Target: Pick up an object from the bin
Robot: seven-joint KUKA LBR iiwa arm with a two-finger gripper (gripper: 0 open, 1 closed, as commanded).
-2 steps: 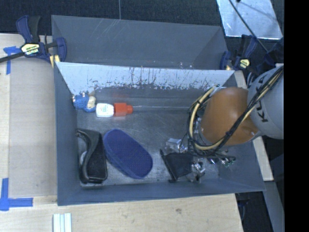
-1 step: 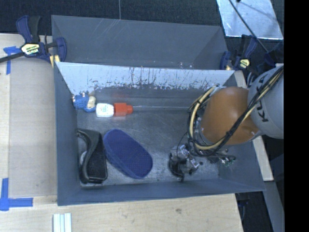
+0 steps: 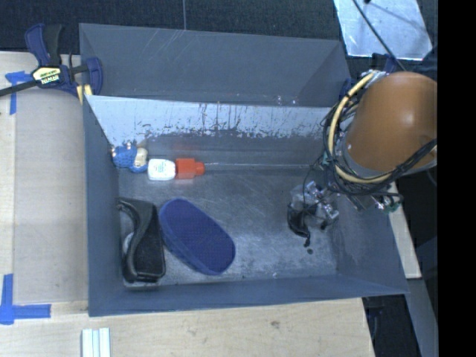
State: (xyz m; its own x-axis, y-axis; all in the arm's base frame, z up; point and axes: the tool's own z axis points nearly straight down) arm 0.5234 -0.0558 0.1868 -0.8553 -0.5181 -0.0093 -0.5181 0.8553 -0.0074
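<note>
Objects: blue oval case [image 3: 197,236], black pouch [image 3: 145,244] lie left, untouched.
Jaws: over bare bin floor [image 3: 260,229], right; apart or together, cannot tell.

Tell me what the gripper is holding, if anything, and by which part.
It cannot be told. The gripper hangs low over the right side of the bin, apart from the blue oval case and the black object at left.
</note>
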